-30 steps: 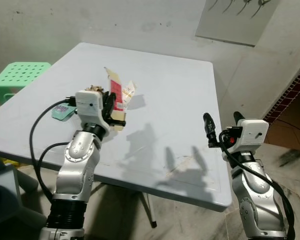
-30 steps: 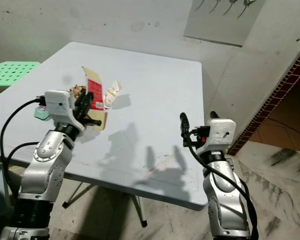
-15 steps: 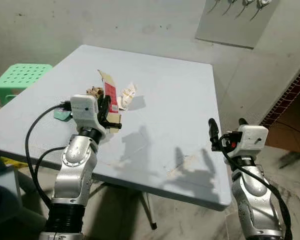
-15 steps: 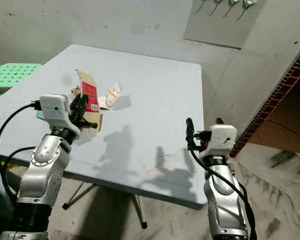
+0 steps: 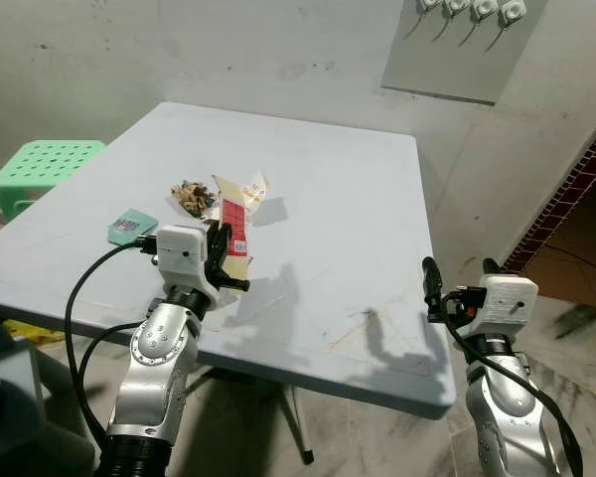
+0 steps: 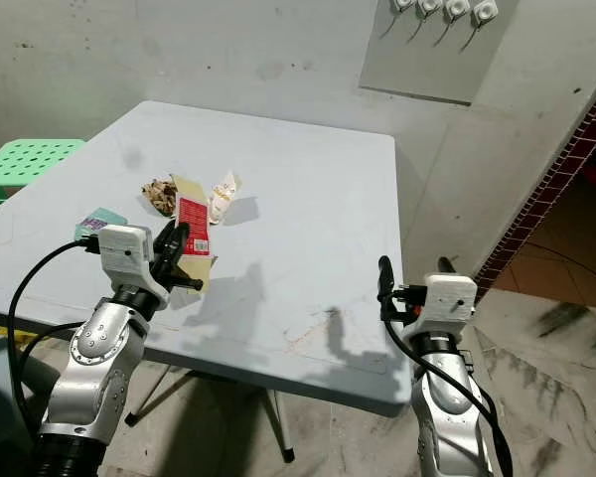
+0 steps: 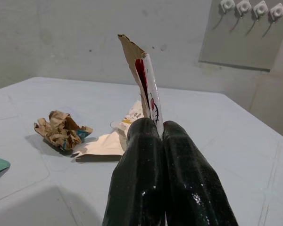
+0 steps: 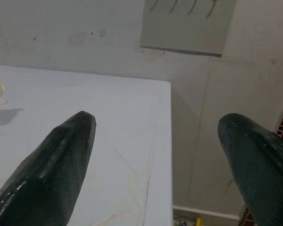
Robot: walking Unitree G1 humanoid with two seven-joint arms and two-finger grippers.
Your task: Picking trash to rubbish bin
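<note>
Left eye view shows a big pale grey square surface that stands close to a grey wall, and the floor beside it is marbled tile. At the robot's left, behind the surface's corner, is a green plastic stool with holes in its seat. On the wall above hangs a grey board with small white hooks.

The left arm is bent up over the near edge of the surface, and its left end effector is pressed together on a flattened cardboard carton with a red printed side. The carton stands nearly upright between the two black fingers, lifted a little above the surface, and its torn brown top points up. The right arm is raised near the right corner of the surface, beyond its edge, and the right end effector has its fingers spread wide with nothing between them.

On the surface, just behind the held carton, lies a white crumpled paper wrapper. Beside it, more to the robot's left, is a small brown crumpled ball of paper. Well apart from these, near the left edge, lies a small teal card, flat on the surface
</note>
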